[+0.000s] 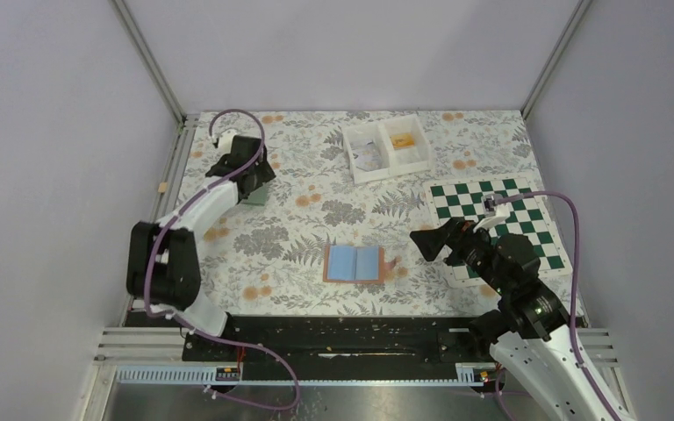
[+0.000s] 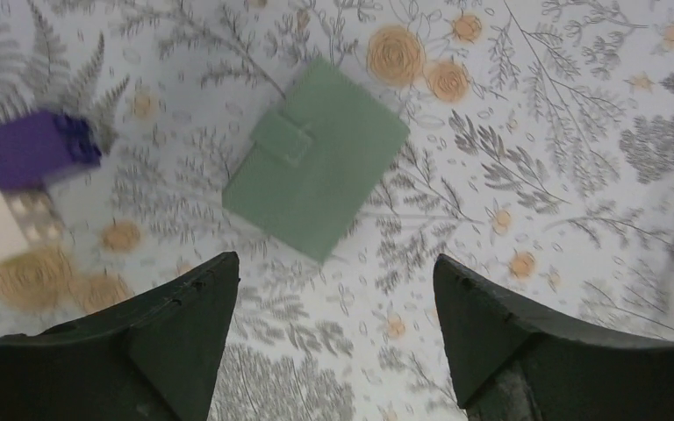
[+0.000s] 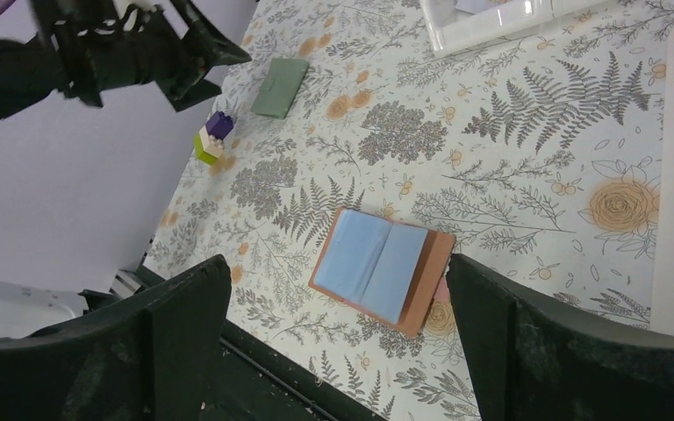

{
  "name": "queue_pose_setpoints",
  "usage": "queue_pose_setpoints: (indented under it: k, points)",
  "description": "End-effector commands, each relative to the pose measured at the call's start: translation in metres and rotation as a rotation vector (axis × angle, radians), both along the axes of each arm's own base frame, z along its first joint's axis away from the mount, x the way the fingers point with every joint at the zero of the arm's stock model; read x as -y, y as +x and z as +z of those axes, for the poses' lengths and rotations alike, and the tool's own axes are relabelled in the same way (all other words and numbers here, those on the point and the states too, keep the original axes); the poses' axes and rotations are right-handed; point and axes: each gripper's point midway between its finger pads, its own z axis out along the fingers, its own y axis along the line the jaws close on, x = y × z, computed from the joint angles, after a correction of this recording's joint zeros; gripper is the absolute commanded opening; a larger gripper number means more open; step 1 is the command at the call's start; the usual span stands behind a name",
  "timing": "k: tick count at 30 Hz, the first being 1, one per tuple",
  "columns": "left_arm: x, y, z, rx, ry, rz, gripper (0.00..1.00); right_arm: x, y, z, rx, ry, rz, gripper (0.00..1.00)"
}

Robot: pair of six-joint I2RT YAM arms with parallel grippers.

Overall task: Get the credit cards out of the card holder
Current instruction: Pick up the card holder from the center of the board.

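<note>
A book-like thing (image 1: 352, 262) lies open on the flowered cloth, tan cover down and light-blue panels up, with a small pink tab (image 3: 441, 289) at its right edge. I can make out no credit cards in its panels (image 3: 382, 267). A grey-green flat rectangle with a small tab (image 2: 316, 158), the closed card holder, lies at the far left (image 1: 260, 195). My left gripper (image 2: 333, 263) hovers open just above and short of it, holding nothing. My right gripper (image 3: 338, 263) stands open to the right of the book-like thing, empty.
A stack of purple, white and lime blocks (image 2: 17, 184) sits beside the grey-green piece. A white two-compartment tray (image 1: 373, 175) stands at the back centre. A green-and-white chessboard mat (image 1: 491, 224) lies at the right, under the right arm.
</note>
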Motion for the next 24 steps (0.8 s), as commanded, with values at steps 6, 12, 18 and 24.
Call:
queue_pose_setpoints:
  k: [6, 12, 18, 24]
  points:
    - [-0.037, 0.064, -0.028, -0.261, 0.212, -0.059, 0.65, -0.002, -0.001, 0.033, 0.102, -0.005, 0.035, 0.99]
    - [-0.04, 0.077, -0.056, -0.323, 0.101, -0.155, 0.69, -0.003, 0.006, 0.033, 0.099, -0.025, 0.029, 0.99]
    - [-0.025, 0.067, -0.057, -0.377, 0.164, -0.244, 0.81, -0.01, 0.011, 0.032, 0.091, 0.005, 0.042, 0.99]
    - [-0.019, 0.06, -0.061, -0.425, 0.249, -0.279, 0.86, -0.016, 0.012, 0.036, 0.083, 0.018, 0.061, 0.99]
